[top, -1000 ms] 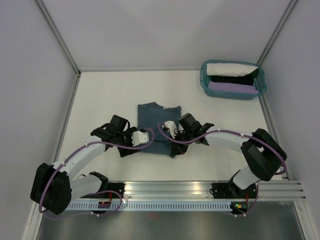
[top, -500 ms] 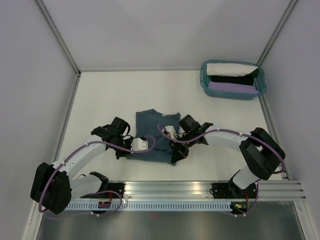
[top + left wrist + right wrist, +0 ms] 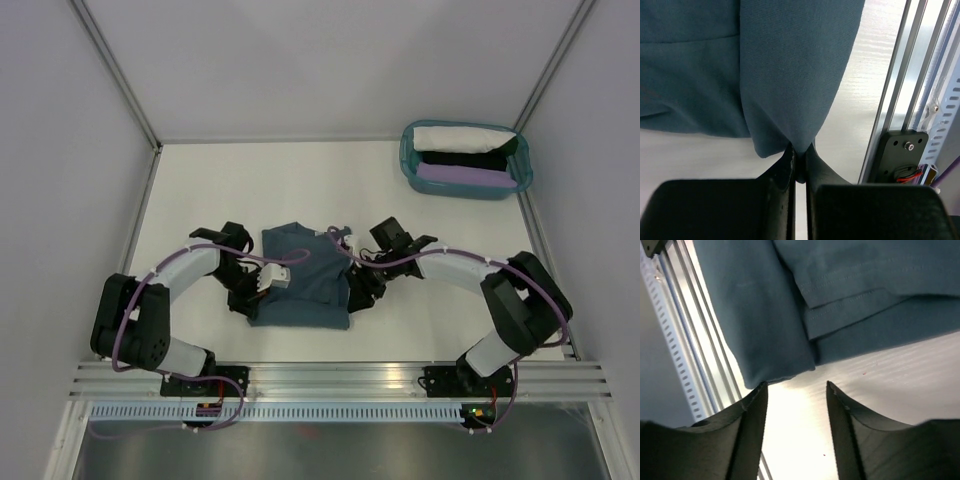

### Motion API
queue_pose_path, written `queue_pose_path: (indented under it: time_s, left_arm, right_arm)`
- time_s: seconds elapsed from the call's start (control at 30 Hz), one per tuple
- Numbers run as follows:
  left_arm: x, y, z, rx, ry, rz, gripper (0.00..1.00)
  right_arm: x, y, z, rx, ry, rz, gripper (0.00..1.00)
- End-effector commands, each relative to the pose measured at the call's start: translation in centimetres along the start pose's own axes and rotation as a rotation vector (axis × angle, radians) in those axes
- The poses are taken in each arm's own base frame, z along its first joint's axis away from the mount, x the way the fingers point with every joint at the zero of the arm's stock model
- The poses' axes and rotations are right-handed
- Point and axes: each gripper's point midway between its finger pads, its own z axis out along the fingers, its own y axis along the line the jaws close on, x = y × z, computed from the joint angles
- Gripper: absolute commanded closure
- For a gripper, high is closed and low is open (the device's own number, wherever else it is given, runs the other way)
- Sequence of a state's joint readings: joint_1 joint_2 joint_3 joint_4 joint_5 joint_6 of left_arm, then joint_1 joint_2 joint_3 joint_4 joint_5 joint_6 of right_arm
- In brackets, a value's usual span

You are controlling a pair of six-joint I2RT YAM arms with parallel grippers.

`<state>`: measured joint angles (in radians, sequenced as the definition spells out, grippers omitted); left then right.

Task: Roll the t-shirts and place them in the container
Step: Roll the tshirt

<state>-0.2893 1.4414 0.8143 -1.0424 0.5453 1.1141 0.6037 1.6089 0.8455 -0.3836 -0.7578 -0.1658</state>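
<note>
A slate-blue t-shirt [image 3: 300, 285] lies folded on the white table between my two arms, its lower hem close to the near rail. My left gripper [image 3: 250, 300] is at the shirt's left edge. In the left wrist view the left gripper [image 3: 799, 156] is shut, with a fold of the t-shirt [image 3: 790, 75] pinched between its fingertips. My right gripper [image 3: 351, 297] is at the shirt's right edge. In the right wrist view the right gripper [image 3: 797, 385] stands open over bare table, and a corner of the t-shirt [image 3: 765, 330] lies just beyond its left fingertip, not held.
A teal basket [image 3: 407, 160] at the back right holds white, black and purple cloth. The aluminium rail [image 3: 340, 378] runs along the near edge, just below the shirt. Grey walls close in the left, right and back of the table.
The shirt has been dragged toward the near rail. My left gripper has closed on its left edge, and my right gripper has opened and let go of the right edge.
</note>
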Motion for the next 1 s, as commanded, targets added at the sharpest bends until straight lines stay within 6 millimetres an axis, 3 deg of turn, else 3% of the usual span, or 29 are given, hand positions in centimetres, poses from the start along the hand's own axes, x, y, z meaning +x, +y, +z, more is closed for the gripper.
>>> queue_pose_path:
  time_s: [0.0, 0.07, 0.1, 0.27, 0.57, 0.63, 0.67, 0.77, 0.83, 0.97]
  left_arm:
    - [-1.8, -0.2, -0.4, 0.038, -0.082, 0.058, 0.98]
    - [-1.8, -0.1, -0.3, 0.041, -0.083, 0.05, 0.98]
    - [-1.8, 0.0, -0.4, 0.039, -0.084, 0.051, 0.98]
    - [-1.8, 0.3, -0.7, 0.028, -0.081, 0.043, 0.98]
    - [-1.3, 0.1, -0.6, 0.032, -0.087, 0.023, 0.98]
    - [-1.3, 0.1, -0.6, 0.03, -0.086, 0.017, 0.98]
    - [-1.3, 0.1, -0.7, 0.026, -0.086, 0.014, 0.98]
    - [-0.8, -0.5, -0.8, 0.026, -0.073, -0.001, 0.98]
    - [-0.2, -1.3, -0.6, 0.032, -0.061, -0.008, 0.98]
    - [0.0, -4.0, -1.5, 0.059, -0.072, 0.008, 0.98]
  right_arm:
    - [-2.9, 2.5, -1.1, 0.061, -0.126, -0.226, 0.42]
    - [-1.5, 3.4, -0.1, 0.088, -0.124, -0.241, 0.4]
    - [-2.5, 3.8, -0.3, 0.1, -0.185, -0.261, 0.38]
    - [-2.4, 3.4, 0.6, 0.162, -0.165, -0.217, 0.36]
    - [0.1, 3.3, 2.6, 0.12, -0.138, -0.061, 0.35]
    - [0.3, 4.3, 3.4, 0.071, -0.149, -0.044, 0.42]
    - [0.4, 4.4, 3.7, 0.057, -0.152, -0.027, 0.57]
    - [0.2, 4.7, 4.0, 0.031, -0.18, 0.012, 0.88]
    - [0.5, 5.4, 4.0, -0.002, -0.18, 0.063, 0.98]
    - [0.6, 8.5, 2.9, -0.13, -0.223, 0.175, 1.0]
